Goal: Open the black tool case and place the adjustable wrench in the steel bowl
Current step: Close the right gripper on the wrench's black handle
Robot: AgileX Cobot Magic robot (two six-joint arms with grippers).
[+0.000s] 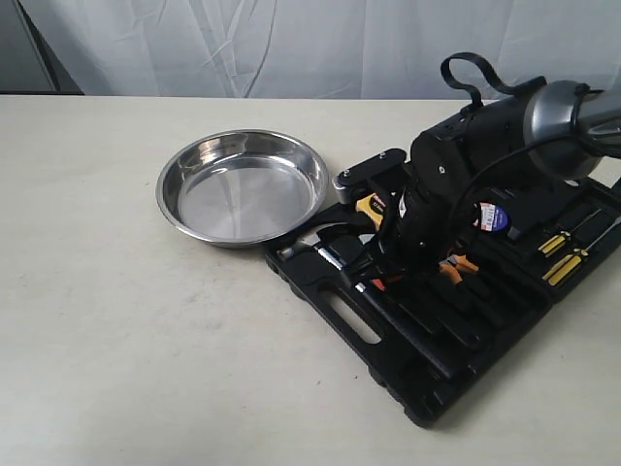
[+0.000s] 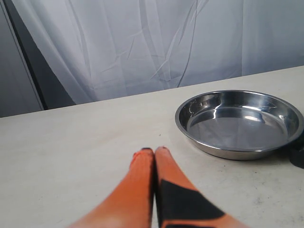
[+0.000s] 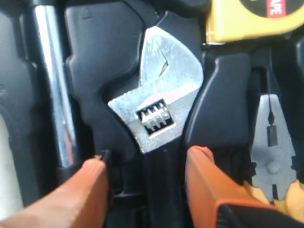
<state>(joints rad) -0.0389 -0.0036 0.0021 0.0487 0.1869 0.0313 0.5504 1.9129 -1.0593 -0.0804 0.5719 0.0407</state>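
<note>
The black tool case (image 1: 388, 361) lies open on the table, to the right of the steel bowl (image 1: 243, 186). The adjustable wrench (image 3: 159, 107) rests in its moulded slot, silvery head up and black handle running down between my right fingers. My right gripper (image 3: 147, 166) is open, one orange finger on each side of the handle and close to it. In the exterior view the right arm covers the wrench, with its gripper (image 1: 388, 267) down in the case. My left gripper (image 2: 155, 151) is shut on nothing, well above bare table near the empty steel bowl (image 2: 240, 122).
A hammer (image 1: 325, 248) with a chrome shaft (image 3: 52, 90) lies beside the wrench slot. A yellow tape measure (image 3: 247, 21) and orange-handled pliers (image 3: 273, 156) flank the other side. Yellow-handled screwdrivers (image 1: 563, 254) sit in the case's far half. A white curtain hangs behind the table.
</note>
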